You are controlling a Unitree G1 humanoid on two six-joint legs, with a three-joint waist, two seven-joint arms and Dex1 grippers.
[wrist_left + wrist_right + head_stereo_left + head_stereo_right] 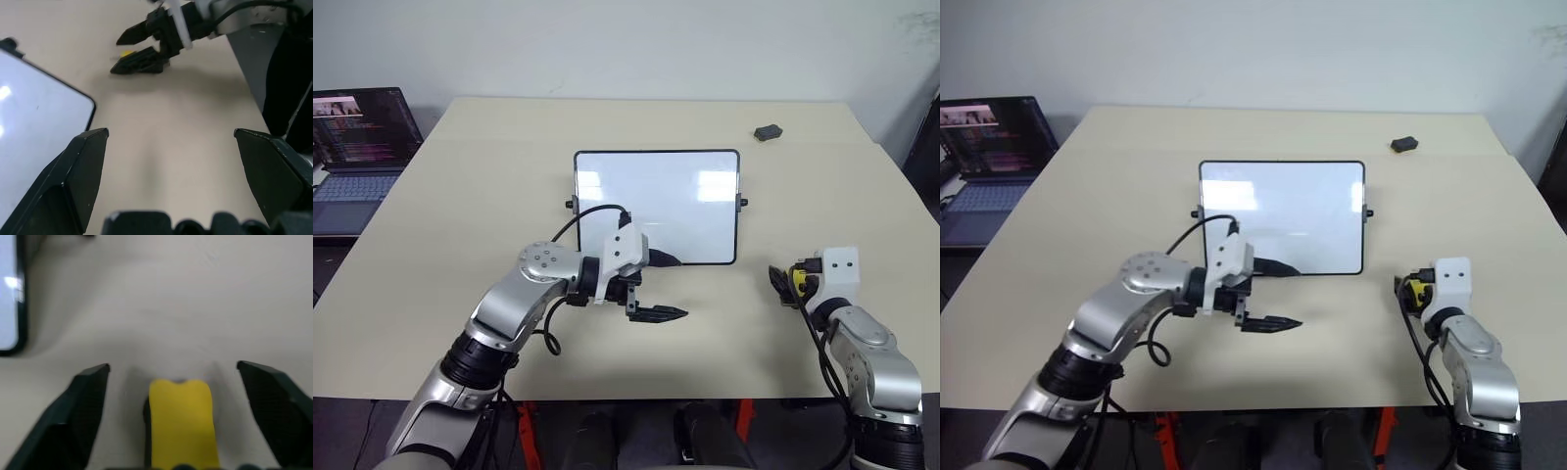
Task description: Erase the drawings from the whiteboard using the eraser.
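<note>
Beige and matte, the big rectangular table (450, 206) takes up most of what I see, with an open laptop (357, 157) showing a lit screen off its far left edge. On the middle of the table lies the glossy white rectangular whiteboard (656, 206), thin black frame, rounded corners, a small black knob on each side. Its surface looks almost clean to me; the left wrist view shows one tiny dark fleck on it, and I cannot make out any other drawings.

My left gripper (658, 313) hovers over the table just near of the whiteboard's near edge, pointing right. Its two black fingers stand wide apart with nothing between them.

My right gripper (176, 377) is at the near right, well apart from the board's right side. Its fingers are spread wide, and the small oblong yellow eraser (182, 418) with its black felt underside lies on the table between them, neither finger touching it.

A small dark grey lump (768, 132) rests at the far right of the table.
</note>
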